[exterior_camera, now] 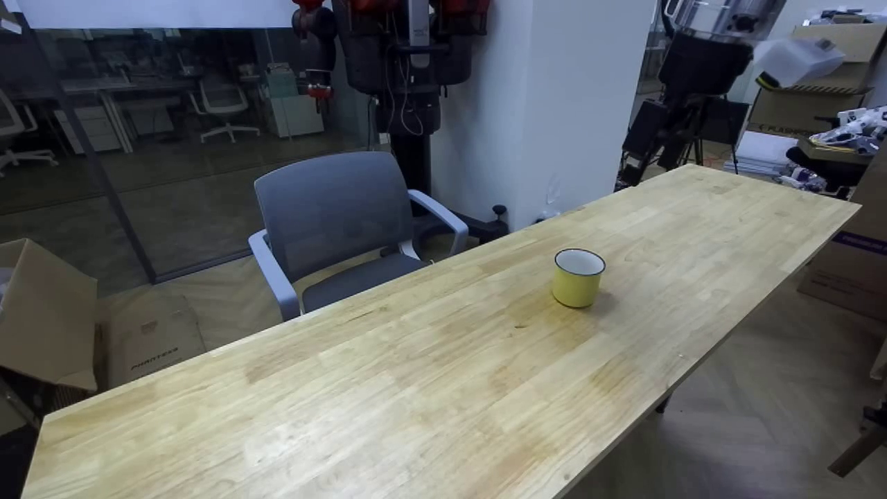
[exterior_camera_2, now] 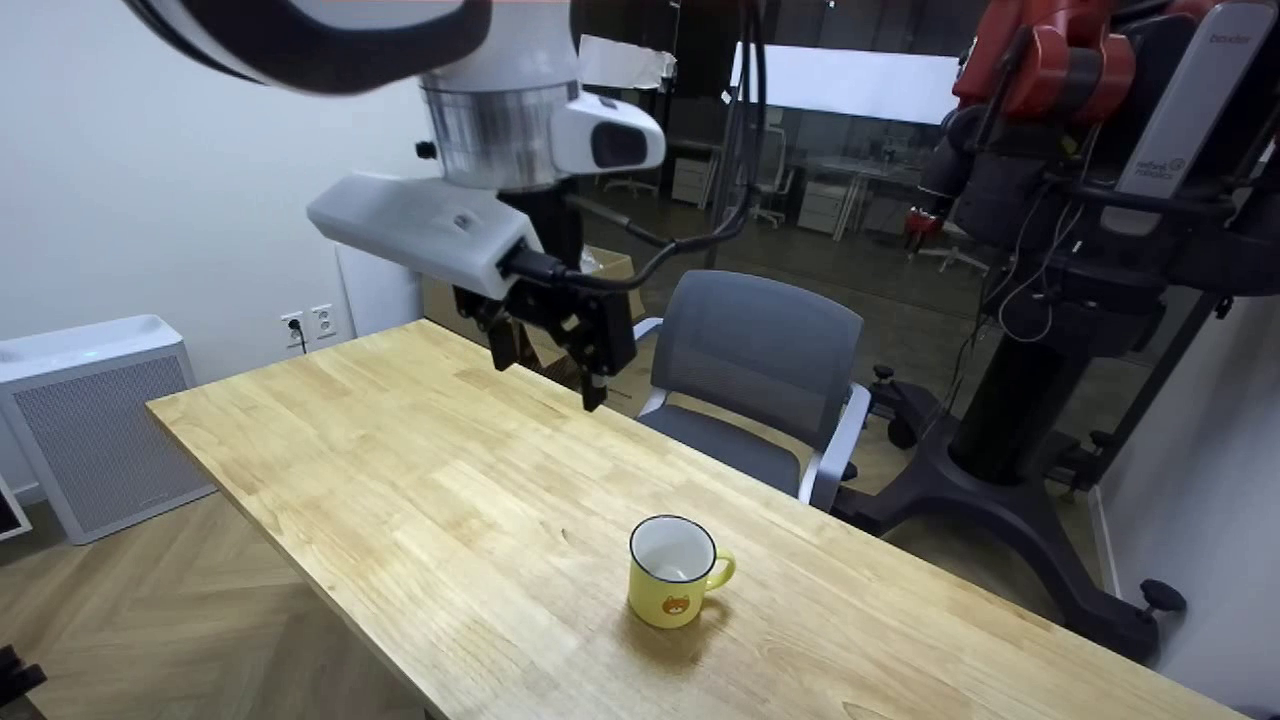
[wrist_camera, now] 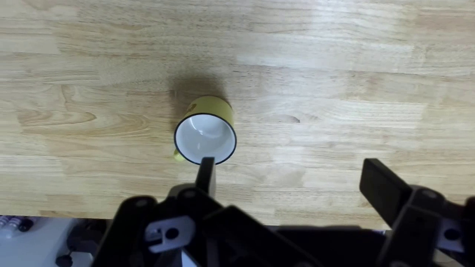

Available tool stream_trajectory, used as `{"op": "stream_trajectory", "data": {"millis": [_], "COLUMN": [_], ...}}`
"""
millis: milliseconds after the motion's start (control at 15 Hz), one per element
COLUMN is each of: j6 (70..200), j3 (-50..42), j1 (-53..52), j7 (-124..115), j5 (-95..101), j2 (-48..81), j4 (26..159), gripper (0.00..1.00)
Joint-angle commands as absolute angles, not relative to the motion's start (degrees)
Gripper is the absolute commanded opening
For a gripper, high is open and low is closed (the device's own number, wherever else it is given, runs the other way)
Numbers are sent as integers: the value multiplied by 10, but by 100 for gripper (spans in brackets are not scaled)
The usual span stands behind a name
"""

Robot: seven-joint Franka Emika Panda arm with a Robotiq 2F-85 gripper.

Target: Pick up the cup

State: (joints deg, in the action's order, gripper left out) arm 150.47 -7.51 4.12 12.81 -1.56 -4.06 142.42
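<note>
The yellow cup (exterior_camera: 575,287) stands upright on the wooden table, showing a white inside and a dark rim. Its handle (exterior_camera_2: 722,570) and a small orange animal face show in an exterior view. Well above the tabletop hangs my gripper (exterior_camera_2: 548,381), open and apart from the cup (exterior_camera_2: 660,600). Looking down in the wrist view, the cup (wrist_camera: 206,135) lies left of centre. There the left finger (wrist_camera: 205,178) overlaps the cup's lower rim in the picture, while the right finger (wrist_camera: 384,189) is far off to the right. Only bare wood shows between the fingertips of the gripper (wrist_camera: 291,163).
The long wooden table (exterior_camera: 416,388) carries the cup. A grey chair (exterior_camera_2: 750,340) stands against its long side. Behind that is a red and black robot (exterior_camera_2: 1060,100). A black cable (exterior_camera_2: 690,245) loops from my wrist. Cardboard boxes (exterior_camera: 48,312) lie beyond the table's end.
</note>
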Motion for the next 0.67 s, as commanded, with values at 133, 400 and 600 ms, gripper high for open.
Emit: {"op": "stream_trajectory", "data": {"millis": [133,400,600], "j6": [1519,1511,1520], "j3": [-79,-65,-56], "j1": [76,85,94], "j7": [175,154,160], "j5": [-77,-34,-35], "j2": [133,227,219], "j4": [1274,1201,1223], "gripper": [100,100,100]}}
